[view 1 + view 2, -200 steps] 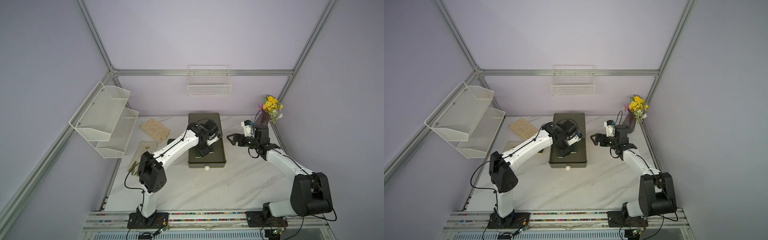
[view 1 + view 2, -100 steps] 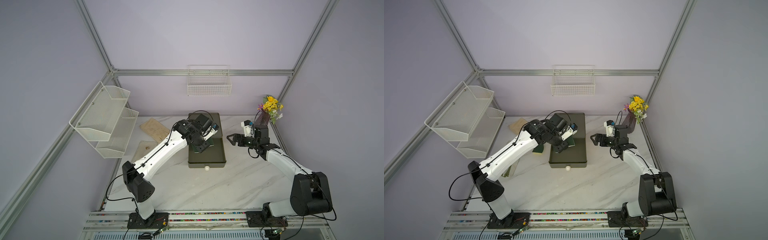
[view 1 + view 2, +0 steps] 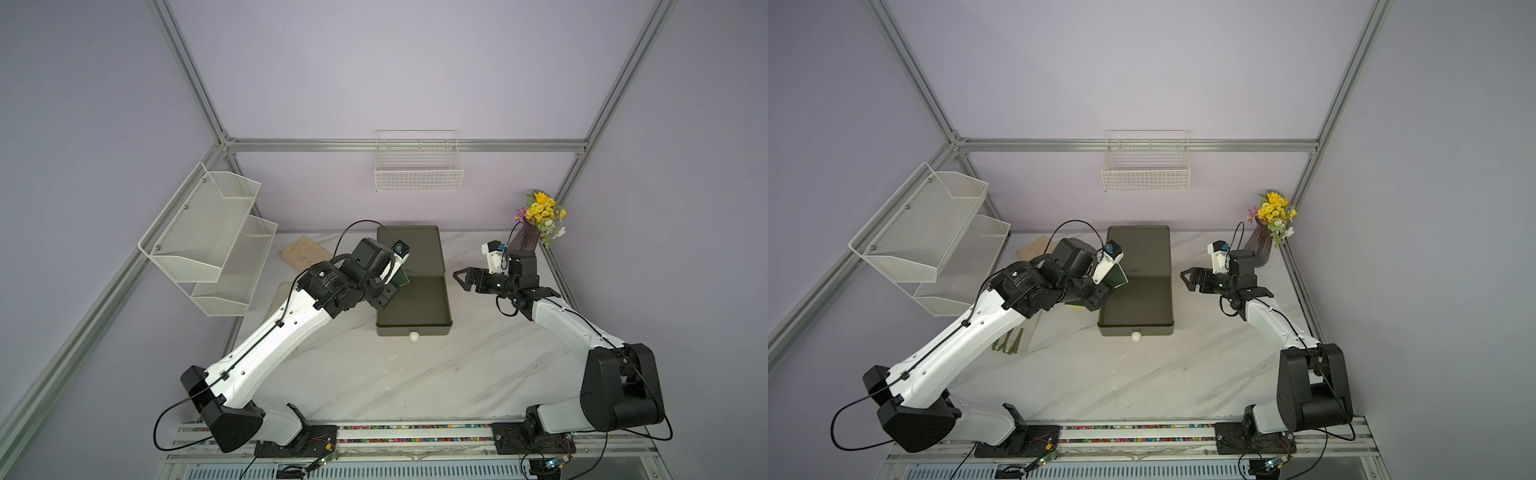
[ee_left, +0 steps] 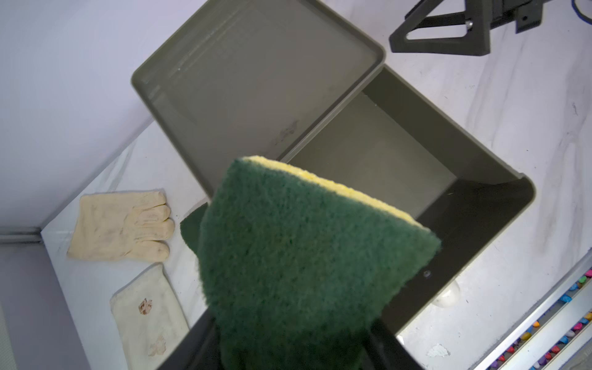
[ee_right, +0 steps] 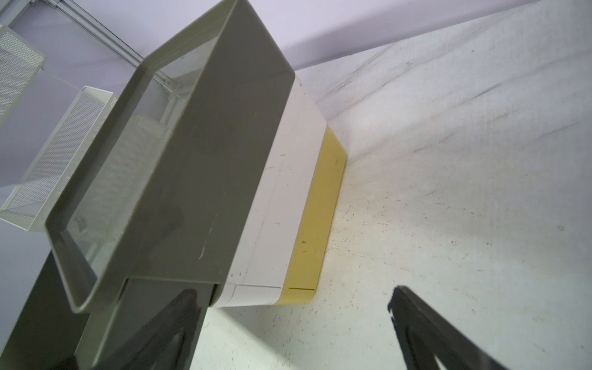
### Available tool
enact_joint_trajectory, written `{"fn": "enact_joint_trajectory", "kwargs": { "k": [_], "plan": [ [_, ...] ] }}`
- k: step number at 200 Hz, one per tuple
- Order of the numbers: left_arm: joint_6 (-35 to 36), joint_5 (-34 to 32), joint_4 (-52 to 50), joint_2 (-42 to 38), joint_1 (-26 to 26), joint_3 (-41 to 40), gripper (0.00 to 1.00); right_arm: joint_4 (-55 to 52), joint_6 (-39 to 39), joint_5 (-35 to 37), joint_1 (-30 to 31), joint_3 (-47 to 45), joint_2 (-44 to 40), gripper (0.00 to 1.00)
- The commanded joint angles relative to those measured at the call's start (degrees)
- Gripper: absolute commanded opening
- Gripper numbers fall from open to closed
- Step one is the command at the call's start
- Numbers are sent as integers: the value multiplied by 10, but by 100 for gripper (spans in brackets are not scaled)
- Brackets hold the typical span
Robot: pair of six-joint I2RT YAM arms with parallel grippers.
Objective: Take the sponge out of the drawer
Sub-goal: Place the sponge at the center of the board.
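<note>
Left hand (image 3: 392,287) — clamped on the sponge (image 4: 301,256) — has lifted it above the drawer (image 3: 413,330); removal appears nearly complete. Right hand (image 3: 467,279) idle, jaws apart.

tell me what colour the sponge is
The sponge is dark green over yellow, clearest in the left wrist view.

Over by the left claw (image 3: 394,287) I can see a green sponge (image 3: 402,279) pinched between its fingers, held up at the side edge of the pulled-out drawer (image 3: 415,326). Across the drawer from it the right claw (image 3: 462,280) points back at it, jaws spread, holding nothing. Behind the right claw stands a vase (image 3: 528,239) of flowers; behind the left claw lies a tan glove (image 3: 301,254)
</note>
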Motion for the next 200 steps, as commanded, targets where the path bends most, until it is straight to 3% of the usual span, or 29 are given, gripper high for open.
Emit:
{"fn": "enact_joint_trajectory", "kwargs": {
  "k": [1,51,102,146,200],
  "plan": [
    [-42,-17,58,-42,42,-24,55,14,-1,-6,-1,0,8,97],
    [-85,7,94,-90,142,-145,55,14,0,-8,0,1,7,98],
    [-151,24,137,-104,200,-269,55,16,1,-9,1,1,7,97],
    [-197,30,187,-67,231,-341,56,17,0,-10,2,0,7,97],
    [-252,34,230,9,246,-374,57,16,-1,-8,3,-1,4,97]
  ]
}}
